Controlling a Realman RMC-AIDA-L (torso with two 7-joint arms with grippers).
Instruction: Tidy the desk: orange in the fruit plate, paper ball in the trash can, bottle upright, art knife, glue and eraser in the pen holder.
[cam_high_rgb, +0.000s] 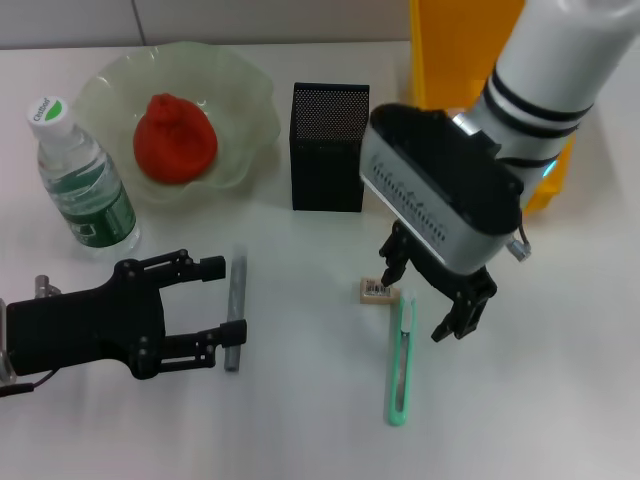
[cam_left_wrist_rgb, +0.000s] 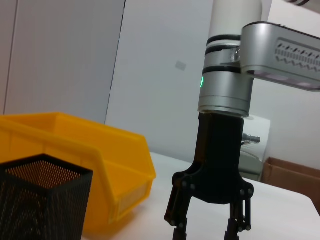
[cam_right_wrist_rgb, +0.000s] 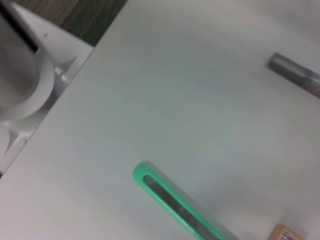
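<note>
- Head view: my right gripper (cam_high_rgb: 438, 295), jaws open, is hovering over art knife (cam_high_rgb: 402, 355) w/ eraser (cam_high_rgb: 378, 291) just beside; I'm risking nudging the eraser. My left gripper (cam_high_rgb: 222, 308), open, is just beside the glue (cam_high_rgb: 236, 310).
- Left wrist: pen holder (cam_left_wrist_rgb: 42, 200) is standing near; a tall drop could be tipping it.
- Right wrist: knife is lying flat, so fingers may be skidding.

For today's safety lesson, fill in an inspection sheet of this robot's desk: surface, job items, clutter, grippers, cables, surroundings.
Surface: white desk.
Job's things: red fruit in the fruit plate; bottle upright; pen holder; green art knife, eraser and grey glue stick lying on the desk.
Clutter: nothing seen.
Grippers: left gripper open beside the glue stick; right gripper open over the knife's top end.
Cables: short one at the right wrist.
Surroundings: yellow bin.
</note>
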